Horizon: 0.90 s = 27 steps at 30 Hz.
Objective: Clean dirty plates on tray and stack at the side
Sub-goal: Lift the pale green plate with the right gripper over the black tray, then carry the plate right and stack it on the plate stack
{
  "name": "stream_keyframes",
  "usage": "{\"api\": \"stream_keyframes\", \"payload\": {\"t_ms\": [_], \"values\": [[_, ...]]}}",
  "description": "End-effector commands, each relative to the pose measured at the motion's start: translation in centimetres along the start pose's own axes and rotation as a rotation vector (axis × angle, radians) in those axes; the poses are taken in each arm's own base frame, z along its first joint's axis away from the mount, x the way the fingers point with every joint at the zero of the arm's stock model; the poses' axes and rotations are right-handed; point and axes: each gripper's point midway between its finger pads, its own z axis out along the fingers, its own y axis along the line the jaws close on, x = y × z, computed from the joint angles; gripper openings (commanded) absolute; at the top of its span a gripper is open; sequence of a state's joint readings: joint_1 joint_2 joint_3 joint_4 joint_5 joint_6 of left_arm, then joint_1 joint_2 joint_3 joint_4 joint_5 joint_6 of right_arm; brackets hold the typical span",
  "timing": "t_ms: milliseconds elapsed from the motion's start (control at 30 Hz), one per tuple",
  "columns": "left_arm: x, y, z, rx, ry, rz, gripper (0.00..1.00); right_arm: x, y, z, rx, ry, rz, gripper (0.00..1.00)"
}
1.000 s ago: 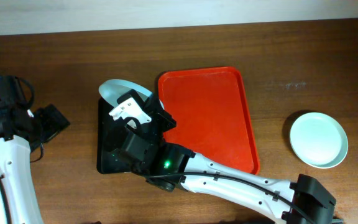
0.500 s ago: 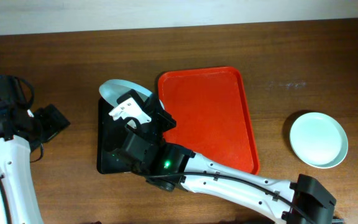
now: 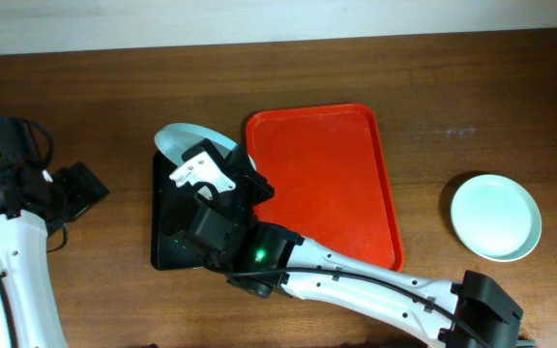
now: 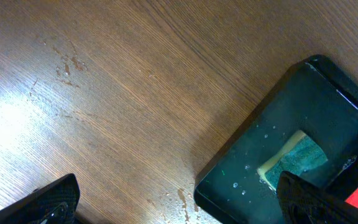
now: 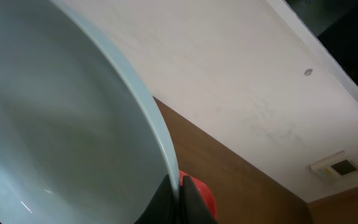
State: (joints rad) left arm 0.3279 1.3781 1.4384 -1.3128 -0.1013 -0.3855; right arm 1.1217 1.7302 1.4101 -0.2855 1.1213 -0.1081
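Black tray (image 4: pixel 272 118) on wooden table (image 4: pixel 104 93), yellow-green sponge (image 4: pixel 291 160) lying inside

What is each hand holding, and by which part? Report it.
Right hand pinches the pale blue plate by its rim. Left hand is open, holding nothing.

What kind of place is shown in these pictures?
Probably a robot test bench, not a real kitchen: a wooden table by a plain white wall, with a red tray, a black tray holding a sponge, plus a pale blue plate and a mint plate.
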Motion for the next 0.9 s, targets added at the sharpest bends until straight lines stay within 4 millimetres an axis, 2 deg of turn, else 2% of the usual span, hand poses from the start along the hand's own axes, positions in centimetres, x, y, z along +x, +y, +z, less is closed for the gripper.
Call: {"api": "stream_keyframes", "payload": {"t_ms": [0,100,133,167,200,233,267,300,367,467,533,633,733,800,867], "values": [[-0.4,0.1,-0.4,0.004,-0.015,-0.016,0.99,-1.5,-1.9,-0.8,0.027,-0.025,0.061,0.04],[-0.4,0.1,-0.4,0.004,-0.015,-0.016,0.99,-1.7,-1.1,-0.9,-0.017,-0.032,0.058,0.04],[-0.4,0.1,-0.4,0.005,-0.015,-0.016,0.99,-1.6,-1.3,-1.0,0.000,-0.031,0.030,0.04],[-0.4,0.1,-0.4,0.005,-0.015,-0.016,0.99,-1.6,-2.7,-0.8,0.072,-0.023,0.036,0.04],[-0.4,0.1,-0.4,0.004,-0.015,-0.016,0.99,-1.6,-3.2,-0.5,0.093,-0.024,0.111,0.04],[-0.4,0.1,-0.4,0.004,-0.015,-0.016,0.99,-1.7,-2.7,-0.4,0.058,-0.028,0.121,0.04],[-0.4,0.1,-0.4,0.004,-0.015,-0.016,0.99,-1.8,-1.5,-0.4,-0.008,-0.034,0.059,0.04],[-0.4,0.1,-0.4,0.005,-0.015,-0.016,0.99,-1.7,-1.9,-0.4,0.018,-0.029,0.034,0.04],[-0.4,0.1,-0.4,0.005,-0.015,-0.016,0.99,-1.5,-3.3,-0.4,0.095,-0.018,0.088,0.04],[-0.4,0.1,-0.4,0.004,-0.015,-0.016,1.00,-1.3,-2.9,-0.4,0.075,-0.016,0.098,0.04],[-0.4,0.1,-0.4,0.004,-0.015,-0.016,0.99,-0.2,-2.9,0.4,0.056,0.016,0.205,0.04],[-0.4,0.1,-0.4,0.004,-0.015,-0.016,0.99,2.5,1.4,1.9,-0.243,0.153,0.336,0.04],[-0.4,0.1,-0.4,0.004,-0.015,-0.016,0.99,5.9,4.4,2.1,-0.511,0.400,0.541,0.04],[-0.4,0.1,-0.4,0.004,-0.015,-0.016,0.99,6.5,5.3,1.7,-0.689,0.512,0.634,0.04],[-0.4,0.1,-0.4,0.004,-0.015,-0.016,0.99,6.5,4.5,1.9,-0.816,0.573,0.709,0.04]]}}
